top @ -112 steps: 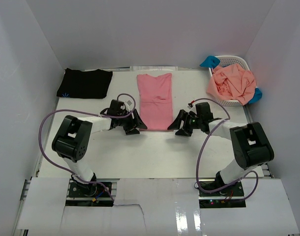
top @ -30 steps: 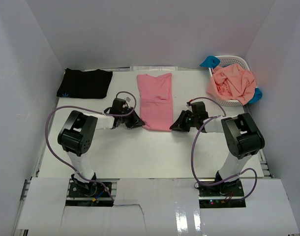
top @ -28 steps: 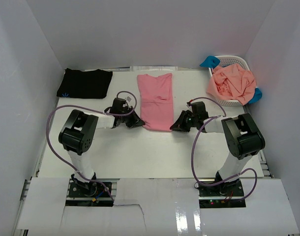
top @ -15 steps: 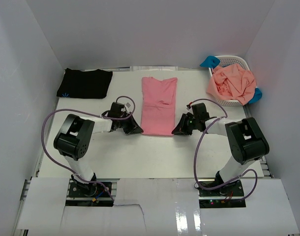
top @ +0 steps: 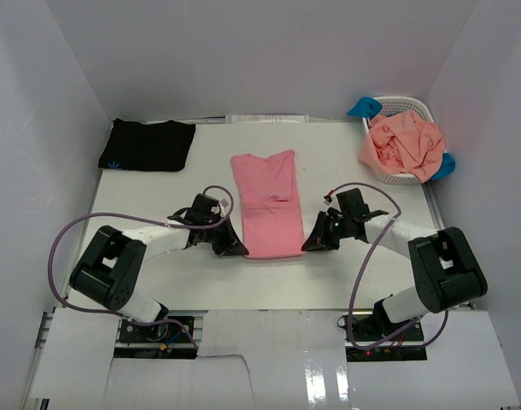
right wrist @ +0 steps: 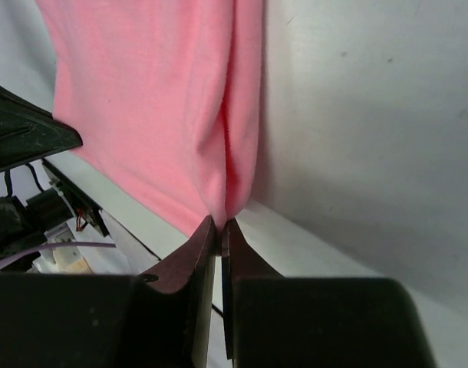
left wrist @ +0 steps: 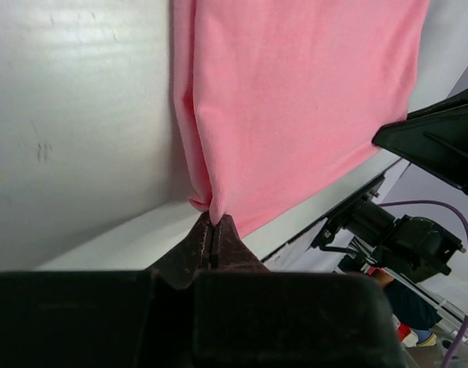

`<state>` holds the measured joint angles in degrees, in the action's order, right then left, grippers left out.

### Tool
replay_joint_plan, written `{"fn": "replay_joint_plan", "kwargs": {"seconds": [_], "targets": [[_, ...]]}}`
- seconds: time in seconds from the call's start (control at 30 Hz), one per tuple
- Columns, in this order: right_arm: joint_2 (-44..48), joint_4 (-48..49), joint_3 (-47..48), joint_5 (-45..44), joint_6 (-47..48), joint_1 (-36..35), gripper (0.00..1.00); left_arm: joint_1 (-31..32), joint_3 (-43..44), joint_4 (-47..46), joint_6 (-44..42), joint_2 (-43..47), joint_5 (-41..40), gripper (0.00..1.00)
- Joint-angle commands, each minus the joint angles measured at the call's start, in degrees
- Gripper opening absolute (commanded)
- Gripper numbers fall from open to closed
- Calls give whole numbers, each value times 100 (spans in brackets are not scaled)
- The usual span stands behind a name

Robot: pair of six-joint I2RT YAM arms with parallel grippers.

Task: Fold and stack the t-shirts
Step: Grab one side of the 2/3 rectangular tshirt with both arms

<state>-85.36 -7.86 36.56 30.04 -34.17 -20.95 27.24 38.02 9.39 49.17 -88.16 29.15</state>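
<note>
The rose-pink t-shirt [top: 268, 203] lies as a long folded strip in the middle of the table. My left gripper [top: 236, 248] is shut on its near left corner, and the cloth bunches between the tips in the left wrist view [left wrist: 212, 217]. My right gripper [top: 310, 244] is shut on the near right corner, pinching a pink fold [right wrist: 222, 222]. A folded black t-shirt [top: 147, 143] with a tiny blue mark rests at the far left. Salmon-orange t-shirt cloth [top: 404, 143] fills the basket, with bright blue cloth [top: 363, 107] poking out behind it.
The white lattice basket [top: 406, 107] stands at the far right corner. White walls close in the table on three sides. Purple cables loop beside both arms near the table's front edge [top: 269, 309].
Both grippers have drawn the pink t-shirt's near edge toward the front of the table. The left gripper closed on its corner within the last second; the shirt now lies slightly slanted.
</note>
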Motion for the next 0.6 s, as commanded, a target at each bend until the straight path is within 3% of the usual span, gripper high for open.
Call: {"fn": "replay_joint_plan", "kwargs": {"seconds": [0.0, 0.2, 0.57], "targets": [[414, -629, -43, 89, 121, -49, 8, 105, -172, 353, 225, 492, -58, 0], [635, -1261, 474, 116, 288, -120, 8, 123, -41, 704, 348, 853, -85, 0], [152, -2237, 1995, 54, 701, -120, 8, -157, 1277, 1478, 427, 968, -146, 0]]}}
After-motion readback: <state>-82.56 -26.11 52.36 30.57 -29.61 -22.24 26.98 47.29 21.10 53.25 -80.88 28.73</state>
